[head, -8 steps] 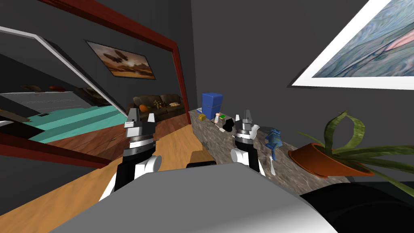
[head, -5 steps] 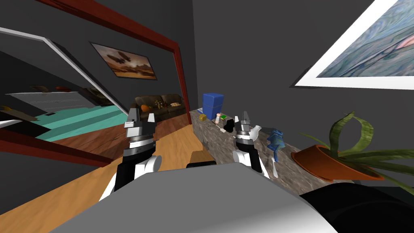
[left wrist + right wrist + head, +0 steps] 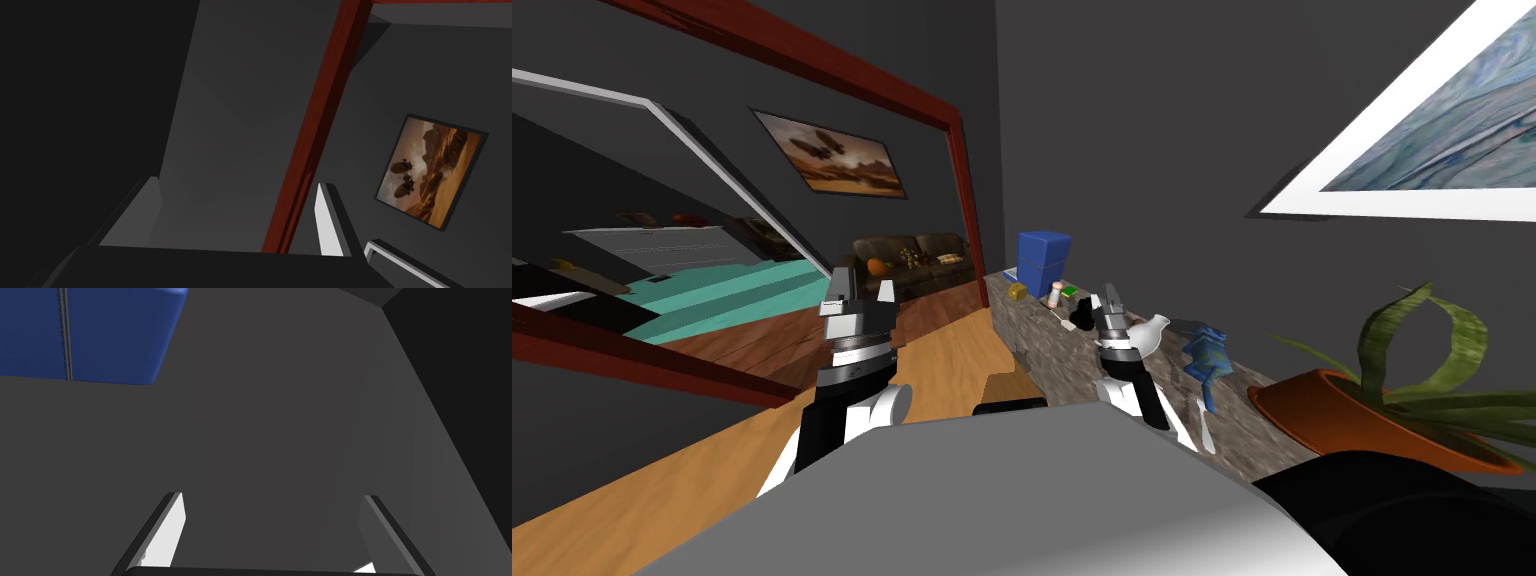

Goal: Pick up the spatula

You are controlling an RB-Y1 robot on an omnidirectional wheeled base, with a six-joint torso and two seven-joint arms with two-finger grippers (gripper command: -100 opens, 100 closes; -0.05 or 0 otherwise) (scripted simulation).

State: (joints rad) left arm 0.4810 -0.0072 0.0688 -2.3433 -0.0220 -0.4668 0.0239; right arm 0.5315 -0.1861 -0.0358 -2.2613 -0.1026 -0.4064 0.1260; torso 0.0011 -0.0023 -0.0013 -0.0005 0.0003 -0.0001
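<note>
A thin utensil with a dark handle and a whitish end, apparently the spatula (image 3: 1206,395), lies on the stone-topped counter (image 3: 1032,345) along the dark wall on my right. My right gripper (image 3: 1111,294) hangs over the counter a little to the right of it, between a black object (image 3: 1082,316) and a white jug (image 3: 1148,333). In its wrist view the right gripper (image 3: 273,495) stands open and empty, facing the grey wall and a blue box (image 3: 100,333). My left gripper (image 3: 862,285) is raised over the wooden floor; it (image 3: 239,182) is open too.
The blue box (image 3: 1042,262), a small bottle (image 3: 1055,293) and small yellow and green items stand at the counter's far end. A potted plant (image 3: 1392,420) sits at its near end. A red-framed doorway (image 3: 962,200) opens to a room with a sofa (image 3: 912,262).
The whole head view has shifted, so I have moved: the plant and the near counter things slid right. My right hand has tilted left and dropped slightly. The left arm is unchanged.
</note>
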